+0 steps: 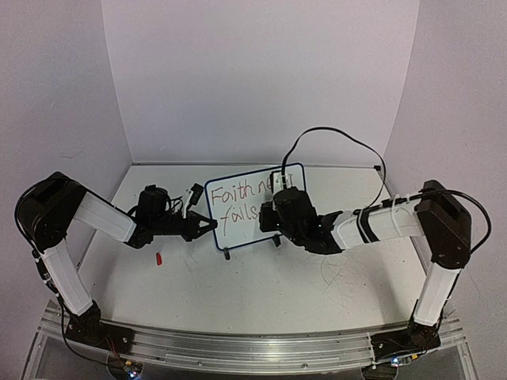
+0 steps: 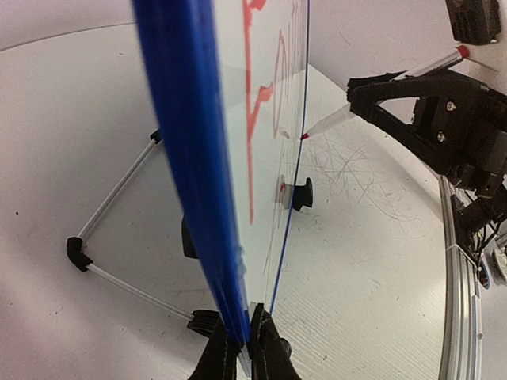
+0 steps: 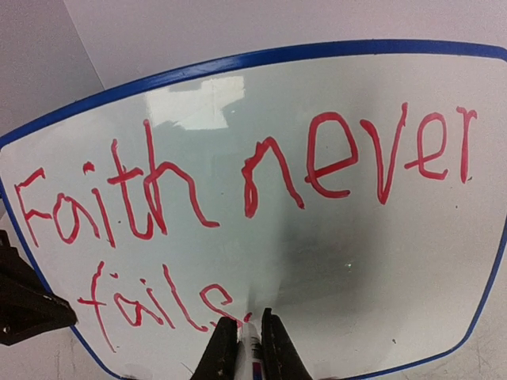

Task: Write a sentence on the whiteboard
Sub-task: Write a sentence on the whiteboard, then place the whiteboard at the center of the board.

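Top view: small white rectangular whiteboard with dark blue frame [image 1: 253, 204] stands upright at centre frame on the white table [image 1: 261, 293], tilted slightly.

Right wrist view: red handwritten sentence [image 3: 261, 158] fills the board in two lines – "Faith never" above, "fails" at lower left.

Left gripper [image 1: 207, 227] is clenched on the board's left edge; in the left wrist view its black fingertips [image 2: 269, 360] pinch the blue frame at bottom centre.

Right gripper [image 1: 268, 220] grasps a white-barrelled red marker [image 2: 341, 119] – red tip touching the board face just after "fails".

Small red piece [image 1: 158, 257] lies on the table, lower left of the board.
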Available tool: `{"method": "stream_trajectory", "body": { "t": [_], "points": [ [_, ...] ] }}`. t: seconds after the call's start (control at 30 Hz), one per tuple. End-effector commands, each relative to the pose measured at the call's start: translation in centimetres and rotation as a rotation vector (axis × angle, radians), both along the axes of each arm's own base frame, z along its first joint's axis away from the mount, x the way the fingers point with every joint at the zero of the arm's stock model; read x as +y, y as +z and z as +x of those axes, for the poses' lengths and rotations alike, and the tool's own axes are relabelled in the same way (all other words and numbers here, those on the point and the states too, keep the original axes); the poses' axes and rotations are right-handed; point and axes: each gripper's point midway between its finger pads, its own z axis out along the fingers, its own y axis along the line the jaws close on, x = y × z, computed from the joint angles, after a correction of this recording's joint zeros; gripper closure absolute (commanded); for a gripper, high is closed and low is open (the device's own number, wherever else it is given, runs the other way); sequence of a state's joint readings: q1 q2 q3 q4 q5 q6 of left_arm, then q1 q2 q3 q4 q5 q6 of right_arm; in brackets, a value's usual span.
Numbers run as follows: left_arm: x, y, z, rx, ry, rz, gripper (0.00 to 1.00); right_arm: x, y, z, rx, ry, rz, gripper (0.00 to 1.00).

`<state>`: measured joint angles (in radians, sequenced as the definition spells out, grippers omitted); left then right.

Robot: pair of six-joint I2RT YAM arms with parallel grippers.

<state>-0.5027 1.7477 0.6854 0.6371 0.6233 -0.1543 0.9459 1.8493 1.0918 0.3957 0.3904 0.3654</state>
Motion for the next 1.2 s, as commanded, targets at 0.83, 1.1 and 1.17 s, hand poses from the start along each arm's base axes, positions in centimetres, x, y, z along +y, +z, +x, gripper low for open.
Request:
{"method": "stream_trajectory", "body": {
  "t": [0.83,1.1,1.17],
  "points": [
    [10.7,4.8,-0.8,0.189,0.615,0.130,0.50,-11.7,10.5,-6.2,-0.233,-0.033,-0.010,1.00],
    [16.8,-1.0,-5.1,0.546,0.925,0.361,0.39,-12.6,11.0,-7.3,-0.258,-0.006,0.020,1.00],
    [16.8,-2.0,-5.0,0.568,0.923,0.404,0.39,-12.5,11.1,-7.5,-0.260,0.008,0.029,1.00]
  ]
}}
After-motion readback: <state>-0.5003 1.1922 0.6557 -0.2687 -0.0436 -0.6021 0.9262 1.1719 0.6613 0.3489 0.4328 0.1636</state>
